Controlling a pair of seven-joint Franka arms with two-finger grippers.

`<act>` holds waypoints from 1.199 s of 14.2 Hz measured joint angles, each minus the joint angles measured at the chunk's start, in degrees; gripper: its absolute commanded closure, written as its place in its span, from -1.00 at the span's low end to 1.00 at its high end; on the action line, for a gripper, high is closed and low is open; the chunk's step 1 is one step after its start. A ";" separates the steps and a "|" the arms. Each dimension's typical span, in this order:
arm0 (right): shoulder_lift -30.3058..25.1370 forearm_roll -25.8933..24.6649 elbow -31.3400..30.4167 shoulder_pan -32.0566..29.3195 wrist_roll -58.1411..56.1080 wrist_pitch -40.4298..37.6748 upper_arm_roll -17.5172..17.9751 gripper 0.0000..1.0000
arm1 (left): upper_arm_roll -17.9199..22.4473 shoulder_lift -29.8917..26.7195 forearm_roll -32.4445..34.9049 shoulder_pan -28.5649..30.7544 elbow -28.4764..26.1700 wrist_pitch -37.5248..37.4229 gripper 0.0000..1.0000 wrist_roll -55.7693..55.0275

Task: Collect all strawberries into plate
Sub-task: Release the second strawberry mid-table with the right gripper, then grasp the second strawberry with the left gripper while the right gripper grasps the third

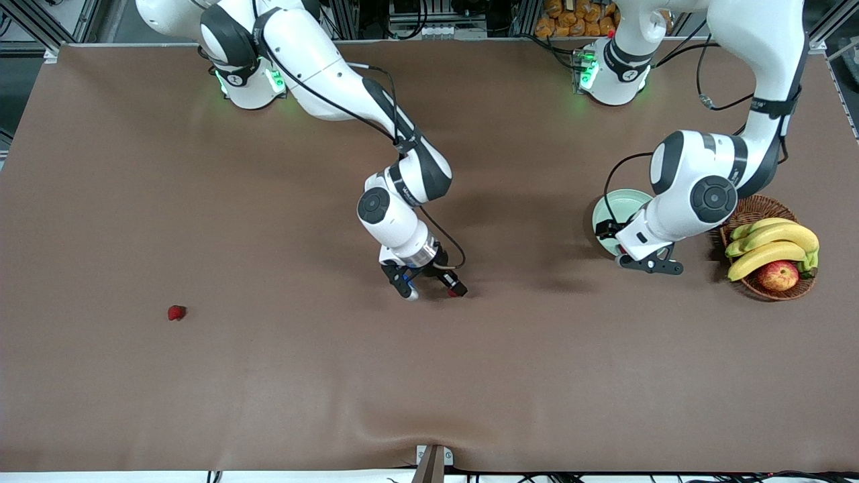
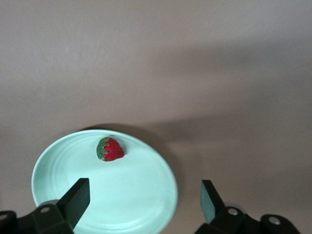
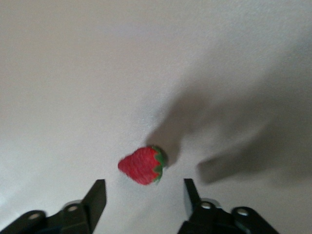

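Wide bare table (image 1: 268, 376) is seen around the lone strawberry (image 1: 176, 312) at lower left. The right gripper (image 3: 145, 197), spread, hangs over a second strawberry (image 3: 142, 165) shown best by its wrist view. The left gripper (image 2: 144, 200), spread, hangs over the plate (image 2: 122, 204) at frame right; a third strawberry (image 2: 110, 149) is shown in it best by the left wrist view.

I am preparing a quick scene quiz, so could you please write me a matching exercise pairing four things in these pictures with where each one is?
Things:
1. strawberry seen by the left wrist camera
2. strawberry seen by the right wrist camera
3. apple
4. left gripper

Places:
A. in the wicker basket with the bananas
B. open above the plate
C. on the bare table in front of the open right gripper
D. lying on the plate

Pairs: 1-D, 2-C, 3-A, 4-B
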 measured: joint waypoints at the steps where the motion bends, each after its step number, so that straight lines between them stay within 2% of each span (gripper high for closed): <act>1: 0.00 -0.36 0.02 0.13 0.00 0.33 -0.27 -1.00 | -0.79 -0.25 0.00 -0.16 2.36 -1.25 -1.00 -1.02; 6: -1.40 -1.18 0.32 -0.42 -0.70 -1.85 -5.29 -1.00 | -3.64 2.99 0.00 -2.30 11.08 -2.05 -1.00 -5.93; 8: -3.31 -1.53 0.33 -1.04 -4.24 -10.05 -9.74 -1.00 | -3.83 6.27 0.00 -5.06 15.53 -1.99 -1.00 -9.23; 12: -6.32 -1.60 0.22 -2.17 -15.03 -30.98 -22.08 -1.00 | -3.81 14.00 0.00 -9.32 23.81 1.36 -1.00 -12.80; 15: -6.67 -1.57 -0.23 -4.19 -27.70 -43.30 -30.33 -1.00 | -3.78 18.73 0.00 -10.45 26.90 6.95 -1.00 -14.40; 17: -6.70 -1.59 -0.66 -7.43 -36.67 -48.60 -33.90 -1.00 | -3.75 20.96 0.00 -11.43 27.59 11.03 -1.00 -15.33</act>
